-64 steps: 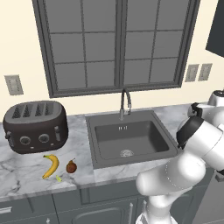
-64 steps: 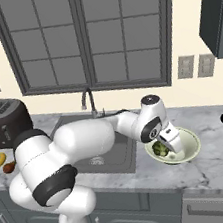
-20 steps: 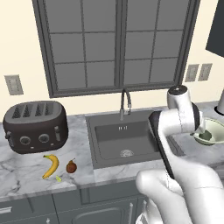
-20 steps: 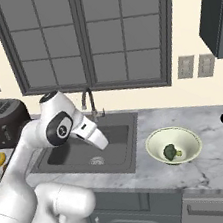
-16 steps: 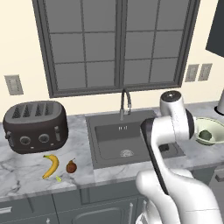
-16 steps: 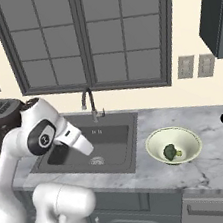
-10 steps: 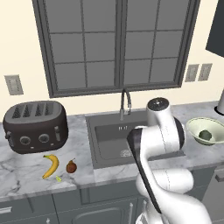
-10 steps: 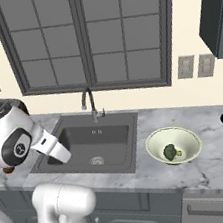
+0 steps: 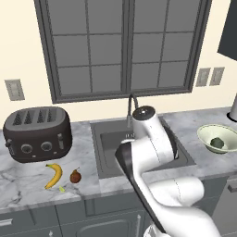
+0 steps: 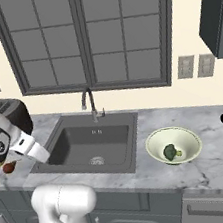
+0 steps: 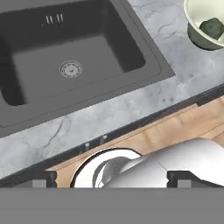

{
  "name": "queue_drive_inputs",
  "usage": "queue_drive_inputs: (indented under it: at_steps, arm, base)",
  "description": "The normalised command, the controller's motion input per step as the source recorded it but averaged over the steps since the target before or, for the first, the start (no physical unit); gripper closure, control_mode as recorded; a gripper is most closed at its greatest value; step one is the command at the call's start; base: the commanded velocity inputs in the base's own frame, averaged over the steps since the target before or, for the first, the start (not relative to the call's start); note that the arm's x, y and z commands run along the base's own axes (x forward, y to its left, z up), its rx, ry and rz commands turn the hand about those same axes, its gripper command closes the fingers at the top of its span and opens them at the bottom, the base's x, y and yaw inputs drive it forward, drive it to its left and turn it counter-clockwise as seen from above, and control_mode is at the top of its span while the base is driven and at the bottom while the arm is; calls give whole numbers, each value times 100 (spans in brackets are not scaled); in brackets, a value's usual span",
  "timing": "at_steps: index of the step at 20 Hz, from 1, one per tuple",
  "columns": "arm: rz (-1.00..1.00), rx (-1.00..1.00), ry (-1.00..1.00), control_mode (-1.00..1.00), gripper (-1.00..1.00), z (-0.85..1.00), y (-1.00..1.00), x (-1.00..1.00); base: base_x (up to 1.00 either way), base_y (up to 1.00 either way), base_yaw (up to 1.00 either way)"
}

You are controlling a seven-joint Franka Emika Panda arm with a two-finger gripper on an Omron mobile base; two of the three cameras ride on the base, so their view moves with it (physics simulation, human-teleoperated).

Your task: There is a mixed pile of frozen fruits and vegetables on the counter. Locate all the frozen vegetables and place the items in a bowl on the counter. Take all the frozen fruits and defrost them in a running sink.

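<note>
While the white arm bends across the front of the basin in the left base view, the large dark-framed window fills the wall behind the marble counter. The counter runs from the left end, past the sink, to the right end, over dark grey cabinets.

The sink is a dark grey rectangular basin, dry as far as can be seen, with a round metal drain in its floor and an arched dark faucet at its back edge. No food lies in it.

Left of the sink sits a black four-slot toaster. Right of the sink, well apart from the toaster, stands the pale green bowl.

The gripper hangs above the counter's front edge, looking down on the sink and the wooden floor. Its two fingertips stand wide apart with nothing between them. In the right base view the hand lies low at the left, over the sink's left rim.

On the counter in front of the toaster lies the yellow banana, curved and flat on the marble. Just right of it, apart from it, sits the reddish-brown fruit with a short stem.

The broccoli floret rests inside the bowl, near its middle.

The tiny yellow-green sliver lies on the marble just right of the banana's lower end.
</note>
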Motion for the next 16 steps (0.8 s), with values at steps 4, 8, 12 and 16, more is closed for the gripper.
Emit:
queue_drive_inputs:
  at_steps: [4,8,12,16]
  arm:
    - [75,0,28,-100,-100,2,100,0]
    - [63,0,24,-100,-100,-5,100,0]
    - [28,6,5,-100,-100,-24,100,0]
    - [13,13,6,-100,-100,-51,100,0]
  base:
    - [0,0,0]
    - [0,0,0]
    - [0,0,0]
    - [0,0,0]
